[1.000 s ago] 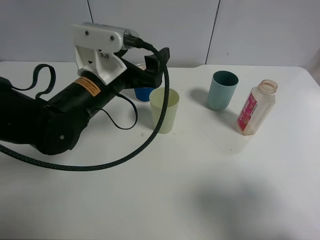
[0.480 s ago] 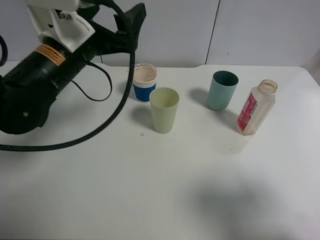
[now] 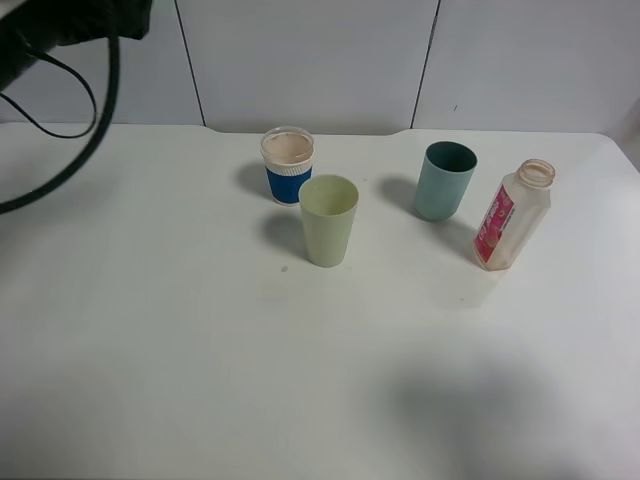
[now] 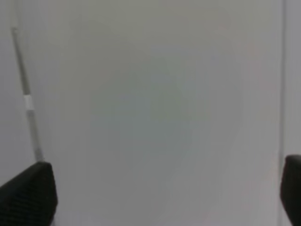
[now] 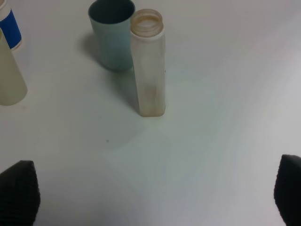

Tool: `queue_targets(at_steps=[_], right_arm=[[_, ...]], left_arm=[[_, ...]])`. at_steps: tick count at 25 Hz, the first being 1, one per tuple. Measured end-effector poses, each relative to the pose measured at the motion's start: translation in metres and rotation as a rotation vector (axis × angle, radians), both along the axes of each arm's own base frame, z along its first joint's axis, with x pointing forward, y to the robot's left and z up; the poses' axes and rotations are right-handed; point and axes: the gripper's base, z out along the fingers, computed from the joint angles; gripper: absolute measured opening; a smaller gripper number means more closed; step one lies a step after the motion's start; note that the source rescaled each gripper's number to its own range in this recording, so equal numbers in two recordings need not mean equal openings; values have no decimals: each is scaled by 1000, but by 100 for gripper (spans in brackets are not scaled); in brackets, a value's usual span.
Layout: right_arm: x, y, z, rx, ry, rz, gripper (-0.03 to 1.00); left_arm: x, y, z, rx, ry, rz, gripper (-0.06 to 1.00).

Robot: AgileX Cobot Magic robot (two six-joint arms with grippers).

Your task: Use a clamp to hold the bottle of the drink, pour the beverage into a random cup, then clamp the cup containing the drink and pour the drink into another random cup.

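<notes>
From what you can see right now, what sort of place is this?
Probably a lab test bench: a bare white table, plain panelled wall behind, and just three cups and a bottle set out.

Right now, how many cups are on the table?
3: blue-sleeved paper cup at the back, yellow-green cup just in front of it, teal cup beside the bottle. None appear hidden.

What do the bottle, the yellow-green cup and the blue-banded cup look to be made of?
Bottle: clear, slightly cloudy plastic, see-through walls, glossy pink-red label. Yellow-green cup: probably smooth matte plastic, uniform colour, no seam visible. Blue-banded cup: likely paper, with a rolled pale rim and blue sleeve; uncertain.
</notes>
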Motion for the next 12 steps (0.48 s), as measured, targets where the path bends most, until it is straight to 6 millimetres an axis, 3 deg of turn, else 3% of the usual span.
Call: queue_targets(at_steps=[5, 12], right_arm=[[0, 0, 0, 0, 0, 0, 100], [0, 0, 0, 0, 0, 0, 100]], left_arm=[[-16, 22, 21, -35, -14, 45, 89], [-51, 41, 23, -70, -24, 151, 89]])
